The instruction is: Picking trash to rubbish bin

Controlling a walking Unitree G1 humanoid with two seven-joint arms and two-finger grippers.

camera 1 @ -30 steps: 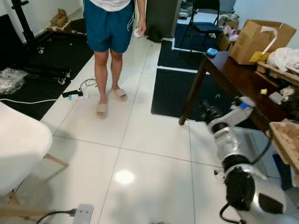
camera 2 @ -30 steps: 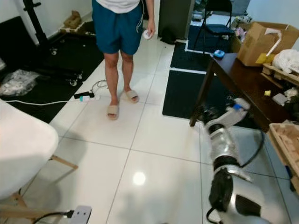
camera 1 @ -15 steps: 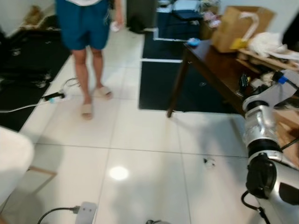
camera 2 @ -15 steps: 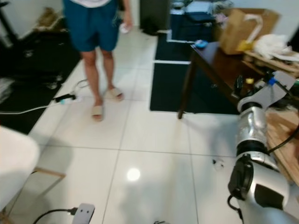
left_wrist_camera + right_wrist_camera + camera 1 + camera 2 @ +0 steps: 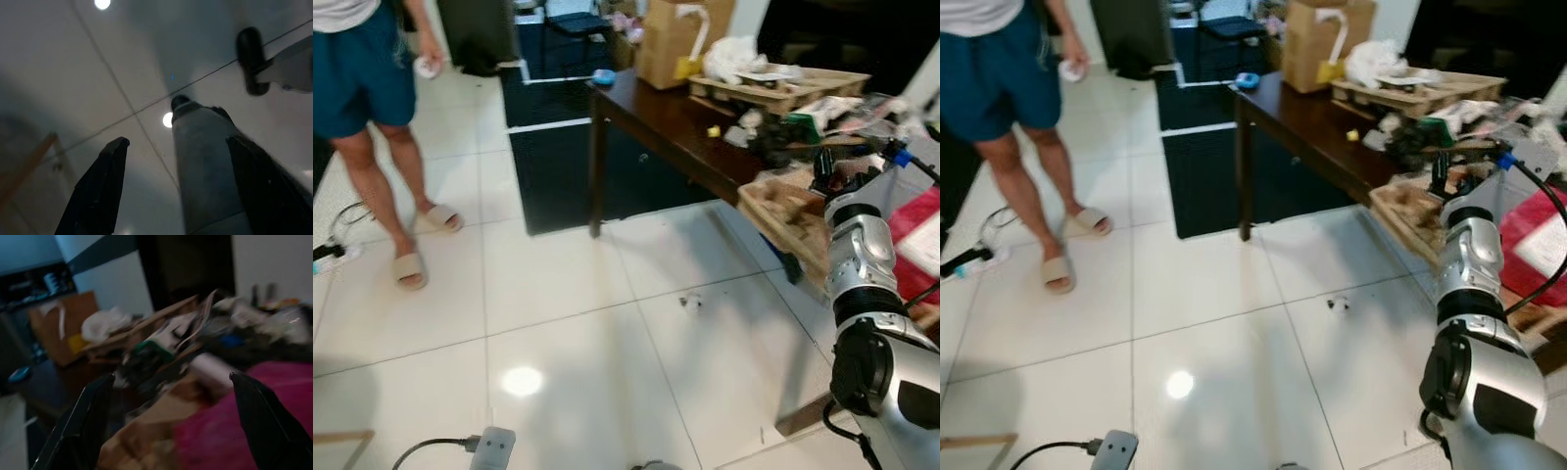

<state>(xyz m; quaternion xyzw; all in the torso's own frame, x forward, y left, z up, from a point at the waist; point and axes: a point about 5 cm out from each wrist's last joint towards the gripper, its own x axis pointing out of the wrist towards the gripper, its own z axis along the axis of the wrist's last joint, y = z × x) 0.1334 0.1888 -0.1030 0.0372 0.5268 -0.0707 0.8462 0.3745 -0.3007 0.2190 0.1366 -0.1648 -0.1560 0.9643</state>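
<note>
White tiled floor (image 5: 558,323), cluttered dark table (image 5: 666,122) (cardboard box (image 5: 675,39) atop), both grippers' fingers apart, empty.

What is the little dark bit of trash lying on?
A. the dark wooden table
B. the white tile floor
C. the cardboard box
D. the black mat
B. The small dark scrap of trash lies on the white tile floor, out in the open, apart from the dark wooden table and the black mat.
</note>
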